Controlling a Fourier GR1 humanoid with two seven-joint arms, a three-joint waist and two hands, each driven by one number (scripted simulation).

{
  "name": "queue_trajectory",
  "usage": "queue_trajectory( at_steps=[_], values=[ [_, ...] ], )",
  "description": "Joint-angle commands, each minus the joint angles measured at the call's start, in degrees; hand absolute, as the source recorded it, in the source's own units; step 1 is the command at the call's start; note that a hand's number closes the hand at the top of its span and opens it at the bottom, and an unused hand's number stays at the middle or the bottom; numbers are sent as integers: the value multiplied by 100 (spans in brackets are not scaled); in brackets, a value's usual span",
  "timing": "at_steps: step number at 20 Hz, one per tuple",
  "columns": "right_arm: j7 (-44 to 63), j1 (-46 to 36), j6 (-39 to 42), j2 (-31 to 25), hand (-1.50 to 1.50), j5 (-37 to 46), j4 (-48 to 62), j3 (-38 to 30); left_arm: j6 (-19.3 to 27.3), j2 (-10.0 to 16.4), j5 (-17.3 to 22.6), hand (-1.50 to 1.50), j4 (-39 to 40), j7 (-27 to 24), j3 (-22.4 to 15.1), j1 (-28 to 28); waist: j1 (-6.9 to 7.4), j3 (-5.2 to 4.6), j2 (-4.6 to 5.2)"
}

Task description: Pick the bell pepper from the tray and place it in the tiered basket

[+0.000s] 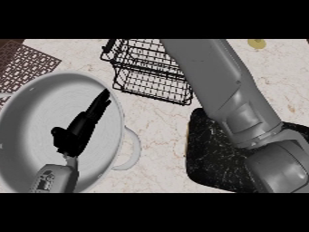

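Left hand (pixel 83 124) hangs over the big white two-handled pot (pixel 23 113) at the view's left, fingers straight and pointing up-right, thumb out to the side. We see nothing in it.

Right forearm (pixel 217 77) runs from the lower right corner diagonally up across the counter (pixel 156 118). It crosses the black tray (pixel 210 154) and the right side of the wire tiered basket (pixel 147 74). The right hand itself is past the top edge, so we can't tell its state.

We can't find the bell pepper. The visible parts of the tray and the basket show none.

Brown lattice mat (pixel 16 63) sits at upper left, and a small yellowish object (pixel 256 43) at the top right, too small to identify.
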Motion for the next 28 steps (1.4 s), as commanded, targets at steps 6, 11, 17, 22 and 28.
queue_trajectory(
  at_steps=[6,11,17,22,28],
  values=[
    [635,-348,-207,1,-150,-1488,919,-734,-13,-9,27,0,163,-4,73,-136,62,-6,-13],
    [-77,-202,-648,1,-150,-1899,970,-856,-108,102,131,0,220,-27,220,-105,-81,-2,-33],
    [-60,-129,-2054,-145,-150,-1176,624,-544,2,76,88,0,88,-17,211,193,-301,0,-76],
    [13,34,-3010,-690,-150,-896,376,-449,92,71,60,0,-133,35,224,314,-417,6,-119],
    [-408,688,-2668,-1390,-150,-1408,-801,-819,160,133,111,0,-73,41,413,359,-673,15,-214]
  ],
)
